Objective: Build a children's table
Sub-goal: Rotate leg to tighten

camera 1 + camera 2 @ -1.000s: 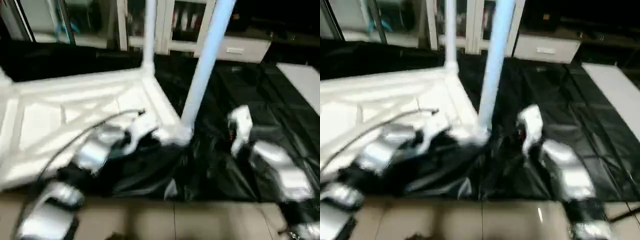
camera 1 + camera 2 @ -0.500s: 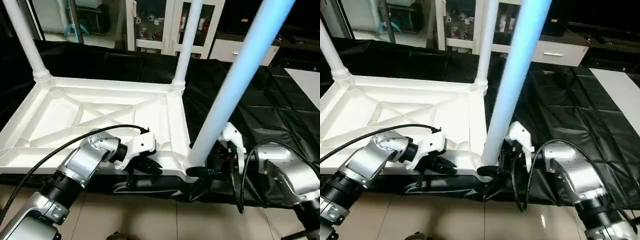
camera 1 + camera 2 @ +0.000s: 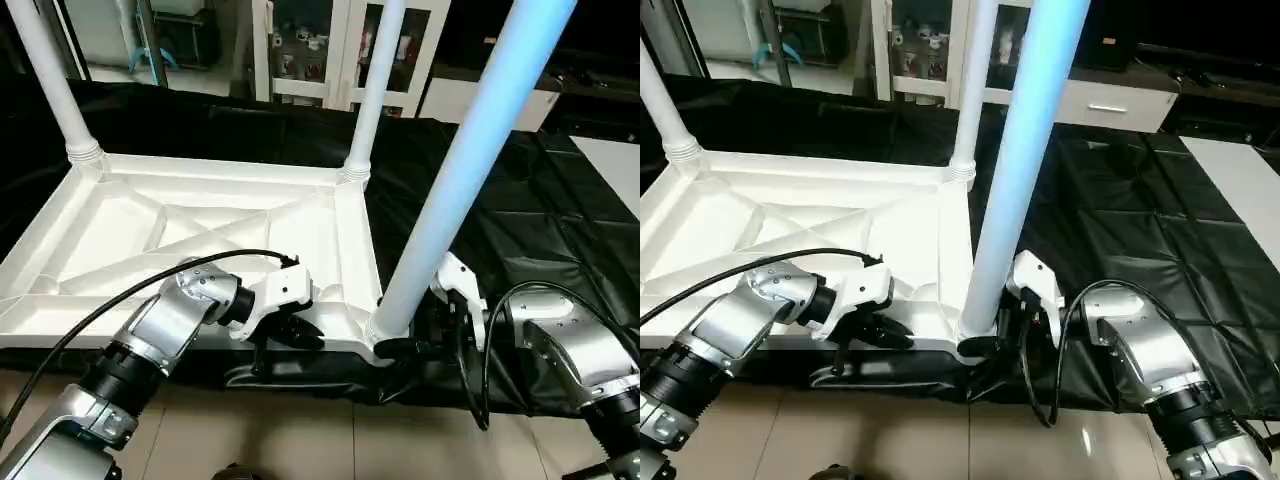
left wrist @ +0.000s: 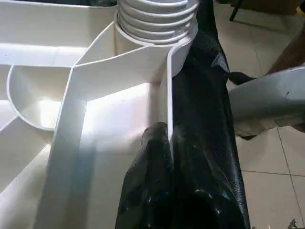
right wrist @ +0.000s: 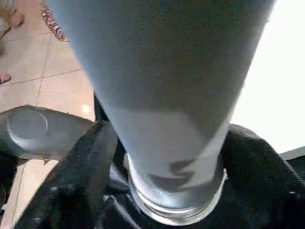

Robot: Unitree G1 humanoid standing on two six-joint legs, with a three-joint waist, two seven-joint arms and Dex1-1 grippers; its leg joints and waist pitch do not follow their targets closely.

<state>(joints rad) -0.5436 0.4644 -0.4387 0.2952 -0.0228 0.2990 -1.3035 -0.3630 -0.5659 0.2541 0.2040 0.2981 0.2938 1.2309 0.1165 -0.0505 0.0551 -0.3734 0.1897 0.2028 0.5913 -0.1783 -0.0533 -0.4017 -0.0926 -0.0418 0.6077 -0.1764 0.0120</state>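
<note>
table top (image 3: 200, 230) | left claw (image 3: 290, 335) clamps rim | right claw (image 3: 415, 345) fingers around leg (image 3: 450, 190), tips hidden

The overturned table top (image 3: 200, 230) is being viewed from above and in front by the head's two eyes. Its near corner leg (image 5: 162, 95) is being shown very close by both wrist cameras, from opposite sides.

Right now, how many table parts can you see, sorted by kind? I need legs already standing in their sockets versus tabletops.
Legs standing in corner sockets: 3, far left leg, far right leg, near right leg
Tabletop, lying underside up: 1
Total: 4 parts
</note>
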